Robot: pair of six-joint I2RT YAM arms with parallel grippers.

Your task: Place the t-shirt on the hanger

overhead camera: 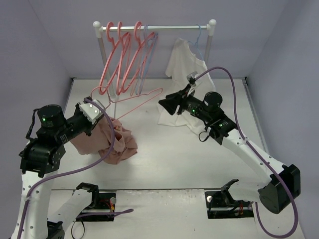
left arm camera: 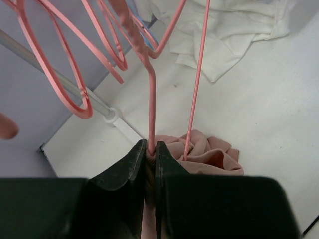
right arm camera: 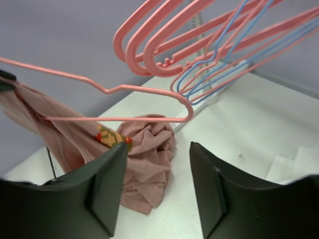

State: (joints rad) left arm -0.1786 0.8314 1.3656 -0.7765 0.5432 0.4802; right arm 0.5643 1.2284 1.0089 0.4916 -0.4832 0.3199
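Left arm base and right arm base sit at the near table (overhead camera: 164, 159) edge. No readable text on either.

Left gripper (left arm camera: 150, 152) is clenched. Its jaws are pressed together on the wire of the hanger (left arm camera: 151, 99), with a fold of pink cloth pinched in alongside. In the top view the left gripper (overhead camera: 93, 108) sits left of centre and is raised off the table.

The t-shirt (overhead camera: 113, 142) hangs from that grip. It sags down to the table and bunches in a crumpled heap just below and right of the gripper. In the right wrist view the t-shirt (right arm camera: 149, 164) shows a yellow-and-red print (right arm camera: 112, 138) half buried in folds. Any lettering on it is too creased to read.

The hanger (overhead camera: 134, 102) is held roughly level. Its bare rounded shoulder end points toward the right gripper (overhead camera: 167, 103). Cloth covers only the end by the left gripper.

Right gripper (right arm camera: 157, 149) is partly open and holds nothing. It is near the hanger (right arm camera: 124, 89) tip but apart from it.

Farther back a white shirt (overhead camera: 185, 64) hangs on a pale blue hanger (overhead camera: 198, 42), with its hem pooled on the table. The rack (overhead camera: 169, 28) at the back carries spare coral hangers (overhead camera: 119, 55) and bluish ones (overhead camera: 148, 50).
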